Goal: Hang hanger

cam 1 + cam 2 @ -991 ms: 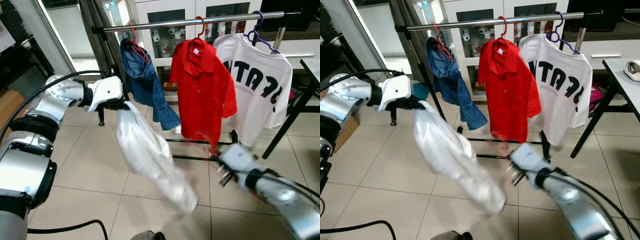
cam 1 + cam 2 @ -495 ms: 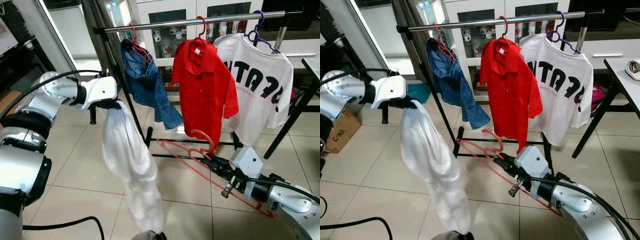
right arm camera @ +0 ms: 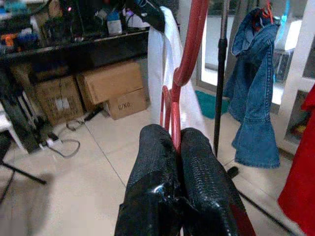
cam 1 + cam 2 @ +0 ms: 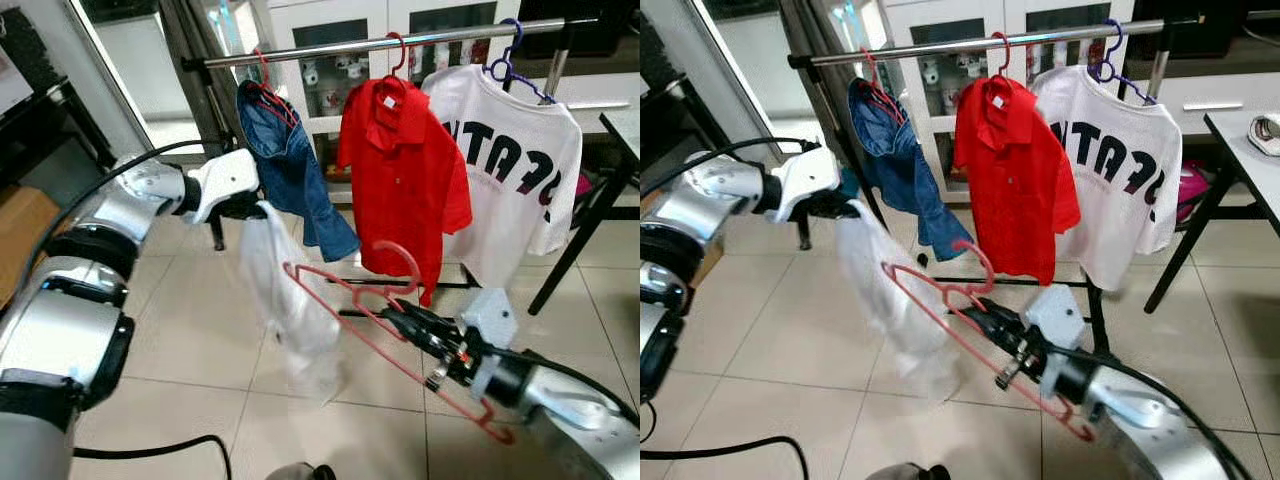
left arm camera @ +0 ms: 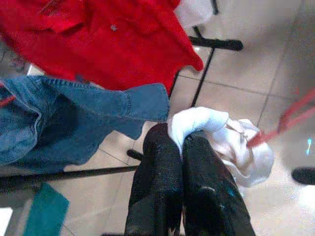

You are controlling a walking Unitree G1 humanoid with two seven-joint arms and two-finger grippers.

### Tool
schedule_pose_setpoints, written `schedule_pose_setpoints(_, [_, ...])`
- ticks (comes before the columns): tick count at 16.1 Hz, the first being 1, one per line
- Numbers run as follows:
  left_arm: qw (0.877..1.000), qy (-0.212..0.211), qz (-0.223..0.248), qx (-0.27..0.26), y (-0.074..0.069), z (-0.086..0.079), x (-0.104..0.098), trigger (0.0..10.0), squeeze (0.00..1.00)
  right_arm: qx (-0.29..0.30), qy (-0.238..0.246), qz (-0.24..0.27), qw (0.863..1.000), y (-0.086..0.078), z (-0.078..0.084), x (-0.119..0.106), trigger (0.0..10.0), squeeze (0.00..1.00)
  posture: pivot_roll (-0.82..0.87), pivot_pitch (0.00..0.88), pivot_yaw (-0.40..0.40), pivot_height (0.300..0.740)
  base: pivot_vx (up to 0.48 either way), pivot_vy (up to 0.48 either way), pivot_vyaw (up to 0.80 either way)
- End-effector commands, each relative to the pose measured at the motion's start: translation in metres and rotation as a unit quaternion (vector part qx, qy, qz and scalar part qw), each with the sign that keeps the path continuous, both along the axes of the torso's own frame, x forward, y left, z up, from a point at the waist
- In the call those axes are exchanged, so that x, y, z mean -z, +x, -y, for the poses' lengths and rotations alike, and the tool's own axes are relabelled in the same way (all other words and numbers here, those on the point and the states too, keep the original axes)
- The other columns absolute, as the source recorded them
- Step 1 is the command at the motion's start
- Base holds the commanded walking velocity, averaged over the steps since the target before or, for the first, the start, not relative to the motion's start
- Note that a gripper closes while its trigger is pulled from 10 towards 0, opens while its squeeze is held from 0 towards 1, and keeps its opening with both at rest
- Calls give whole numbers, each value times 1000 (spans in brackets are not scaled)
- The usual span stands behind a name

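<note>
Both eye views look forward and down from the head at a clothes rail and tiled floor, sharing nearly the same scene. Each wrist view looks close along its own black fingers, toward garments and floor.

A home room: tiled floor, clothes rail, glass-fronted cabinet.

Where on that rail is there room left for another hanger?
The rail is bare left of the denim shirt, by the end post. Denim shirt, red shirt and white tee leave even wider gaps between their hooks.
</note>
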State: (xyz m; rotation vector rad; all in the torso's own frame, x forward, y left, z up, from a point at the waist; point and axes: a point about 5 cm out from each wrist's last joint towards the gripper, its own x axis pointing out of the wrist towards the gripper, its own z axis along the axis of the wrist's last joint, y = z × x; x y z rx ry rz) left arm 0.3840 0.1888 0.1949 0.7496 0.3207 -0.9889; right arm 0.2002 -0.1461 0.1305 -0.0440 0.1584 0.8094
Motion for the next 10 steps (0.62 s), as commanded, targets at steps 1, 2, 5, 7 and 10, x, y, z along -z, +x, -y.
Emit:
schedule_pose_setpoints(1, [999, -22, 0, -39, 2, -7, -2, 0, 0, -9, 15, 2, 1000, 0, -8, -6, 10000, 0, -94, 0, 253, 740, 0, 0, 0])
schedule_pose_setpoints(2, [998, -35, -9, -51, 3, -4, 3, 0, 0, -4, 10, -5, 1000, 1, -10, -4, 10000, 0, -98, 0, 254, 740, 0, 0, 0])
schedule_pose_setpoints(5, [997, -63, -23, -46, 2, 4, 7, 0, 0, 40, -31, -20, 999, 11, -7, 7, 10000, 0, -100, 0, 246, 740, 0, 0, 0])
schedule_pose_setpoints(7, [997, -63, -31, -40, 0, 4, 10, 0, 0, 78, -52, -20, 995, 21, -4, 9, 10000, 0, -105, 0, 235, 740, 0, 0, 0])
schedule_pose_setpoints(10, [997, -64, -44, -29, -4, 4, 14, 0, 0, 94, -57, -20, 994, 27, -1, 5, 10000, 0, -112, 0, 220, 740, 0, 0, 0])
